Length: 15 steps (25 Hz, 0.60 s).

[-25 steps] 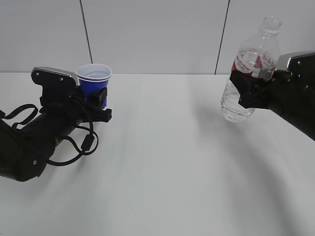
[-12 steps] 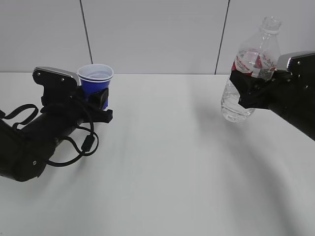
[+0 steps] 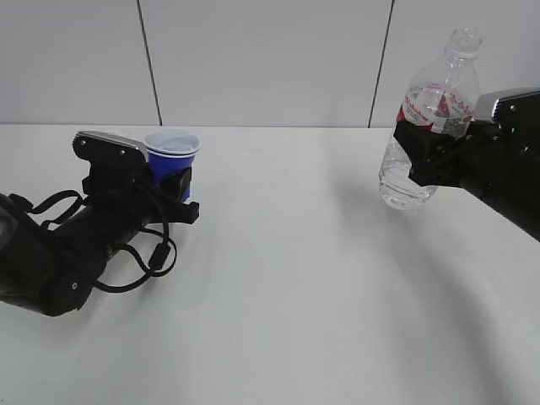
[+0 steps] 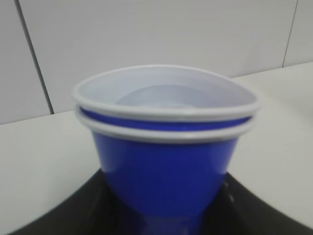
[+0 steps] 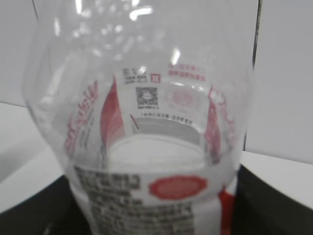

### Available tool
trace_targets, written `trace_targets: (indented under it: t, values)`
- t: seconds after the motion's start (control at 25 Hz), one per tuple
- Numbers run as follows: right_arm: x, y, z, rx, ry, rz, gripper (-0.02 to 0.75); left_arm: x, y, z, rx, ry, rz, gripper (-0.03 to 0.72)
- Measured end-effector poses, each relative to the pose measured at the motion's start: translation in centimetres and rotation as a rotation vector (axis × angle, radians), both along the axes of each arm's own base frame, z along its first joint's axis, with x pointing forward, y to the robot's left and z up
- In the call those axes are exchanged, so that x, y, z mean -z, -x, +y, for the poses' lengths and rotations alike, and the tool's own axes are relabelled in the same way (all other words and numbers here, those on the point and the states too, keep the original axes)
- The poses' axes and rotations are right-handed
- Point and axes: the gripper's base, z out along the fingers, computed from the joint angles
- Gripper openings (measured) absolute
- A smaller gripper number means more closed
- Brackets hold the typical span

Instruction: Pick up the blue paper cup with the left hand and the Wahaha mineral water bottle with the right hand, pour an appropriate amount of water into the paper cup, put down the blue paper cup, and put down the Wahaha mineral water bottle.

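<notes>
Both grips hold: my left hand [image 3: 177, 187] squeezes the blue paper cup [image 3: 171, 157], so crushing risks spilling; my right hand [image 3: 419, 156] clamps the Wahaha mineral water bottle [image 3: 428, 118], which could slip.

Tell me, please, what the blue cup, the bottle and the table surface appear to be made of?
The blue paper cup looks like coated paper: matte deep-blue wall, white inside, thin rolled rims, apparently two cups nested. The Wahaha mineral water bottle looks like thin clear plastic: see-through ribbed wall with sharp highlights and a printed red-and-white label. The table is plain white with a soft sheen, perhaps laminate; that cannot be settled.
</notes>
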Motion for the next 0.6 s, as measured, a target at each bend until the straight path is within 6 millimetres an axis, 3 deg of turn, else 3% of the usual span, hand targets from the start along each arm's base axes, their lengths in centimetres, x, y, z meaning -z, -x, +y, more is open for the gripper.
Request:
trace_targets:
  t: [0.36, 0.6]
  values:
    - [0.0, 0.0, 0.0, 0.0, 0.009, -0.003, 0.449, 1.6, -0.8, -0.3, 0.002, -0.021, 0.011, 0.358]
    - [0.0, 0.0, 0.0, -0.001, 0.02, -0.008, 0.449, 1.7, -1.2, -0.4, 0.014, -0.021, 0.001, 0.358]
